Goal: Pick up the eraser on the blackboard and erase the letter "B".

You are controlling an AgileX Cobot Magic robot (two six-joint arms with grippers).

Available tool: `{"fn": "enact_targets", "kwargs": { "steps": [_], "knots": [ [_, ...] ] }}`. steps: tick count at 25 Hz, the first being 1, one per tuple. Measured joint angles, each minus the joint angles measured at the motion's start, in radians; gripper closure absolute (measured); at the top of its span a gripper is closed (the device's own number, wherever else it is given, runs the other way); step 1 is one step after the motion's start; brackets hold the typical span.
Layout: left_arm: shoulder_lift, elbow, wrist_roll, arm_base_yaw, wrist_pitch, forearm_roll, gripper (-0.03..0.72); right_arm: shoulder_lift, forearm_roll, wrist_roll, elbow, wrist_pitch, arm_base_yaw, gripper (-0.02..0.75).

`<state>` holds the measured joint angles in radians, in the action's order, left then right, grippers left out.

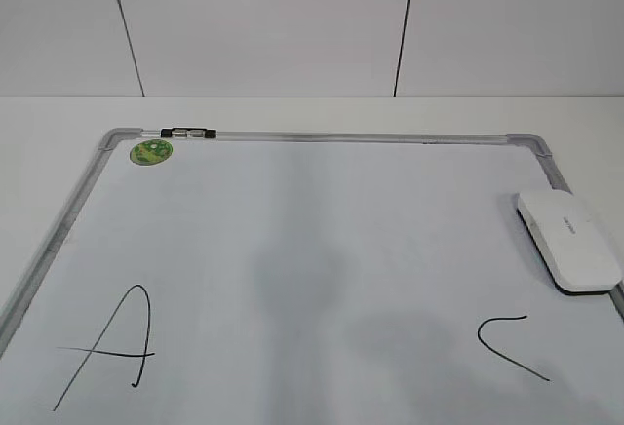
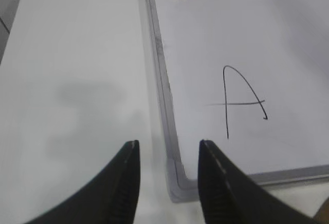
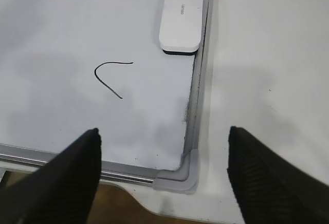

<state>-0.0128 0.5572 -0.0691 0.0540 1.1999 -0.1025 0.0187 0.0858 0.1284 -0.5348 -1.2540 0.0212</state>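
Nearest to us, the left end effector (image 2: 168, 183) hangs released, its dark fingers parted over the white tabletop (image 2: 72, 80) at the near left corner of the large white dry-erase blackboard with its grey metal frame (image 1: 292, 136); the right end effector (image 3: 164, 175) is spread wide and empty above the near right corner. Just beyond them we see the black hand-drawn "A" (image 1: 109, 349) on the left and the curved black "C" stroke (image 1: 509, 343) on the right. Between the two the board looks bare, and we can find no letter "B" in any view, so the erasing may already be done. Farther back, the flat white plastic eraser with a thin dark underside (image 1: 568, 240) lies on the board against the right frame, held by nothing. At the far edge sit a round green sticker (image 1: 152, 151) and a small dark clip (image 1: 188, 134). The small marking on the eraser is too fine to read.
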Motion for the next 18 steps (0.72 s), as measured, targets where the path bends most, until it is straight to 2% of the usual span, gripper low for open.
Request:
{"fn": "enact_targets", "kwargs": {
  "steps": [7, 18],
  "knots": [
    [0.0, -0.032, 0.0, 0.0, -0.083, 0.002, 0.401, 0.0, 0.0, 0.002, 0.034, 0.082, 0.0, 0.15],
    [0.0, -0.034, 0.0, 0.0, -0.085, 0.002, 0.403, 0.0, 0.004, 0.002, 0.037, 0.09, 0.0, 0.151]
  ]
}}
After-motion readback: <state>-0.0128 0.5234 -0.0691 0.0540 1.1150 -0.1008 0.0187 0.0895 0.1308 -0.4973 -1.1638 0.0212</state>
